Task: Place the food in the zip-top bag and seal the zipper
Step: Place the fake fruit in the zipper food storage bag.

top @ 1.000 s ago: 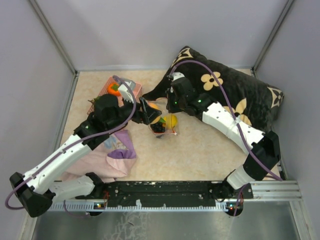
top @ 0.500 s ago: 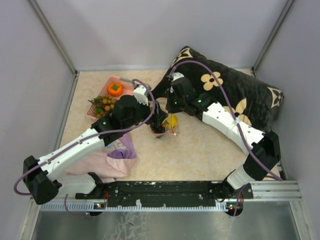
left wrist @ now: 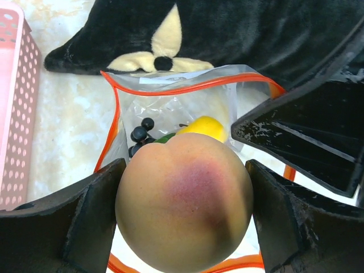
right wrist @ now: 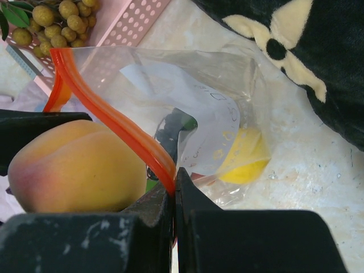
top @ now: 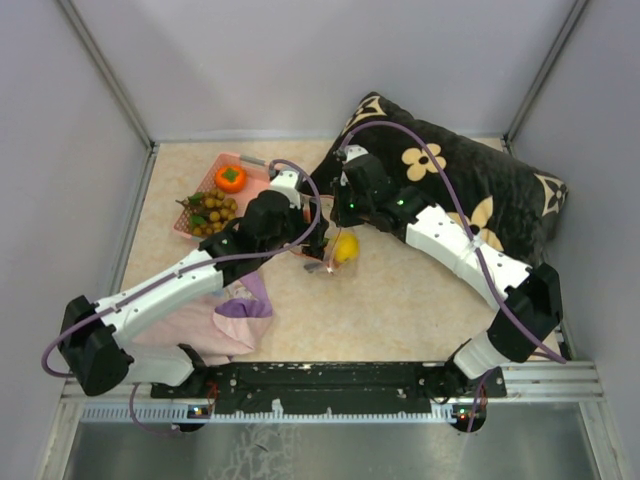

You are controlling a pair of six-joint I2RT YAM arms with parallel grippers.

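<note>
My left fingers [top: 316,240] are spread wide and clamped on a peach [left wrist: 185,207], one pad against each flank. It is yellow-orange with a red blush. My right fingers [right wrist: 174,205] are pressed together on the zipper [right wrist: 114,122], pinching the orange-red strip of the zip-top bag [right wrist: 187,85] and holding that side of the mouth up.

From my left wrist, the peach hangs at the open mouth of the bag. The strip curves around it from 9 o'clock over 12 o'clock to 3 o'clock, and shows again at 6 o'clock. From my right wrist, the peach sits just beside the strip, at 9 o'clock of my pinch.

2 pieces of food already lie inside the clear plastic: a yellow fruit [right wrist: 244,156] and a dark grape bunch [left wrist: 139,136] with a green leaf beside it.

In the top view the bag rests on the bench [top: 400,300] between my 2 arms. At 10 o'clock of it stands a pink basket [top: 255,175] holding an orange persimmon [top: 230,178] and an olive-brown grape bunch [top: 212,212]. A black cushion [top: 470,190] with cream flowers lies from 12 to 3 o'clock, its corner near the bag. A pink cloth [top: 215,320] lies at 8 o'clock, partly under my left arm.
</note>
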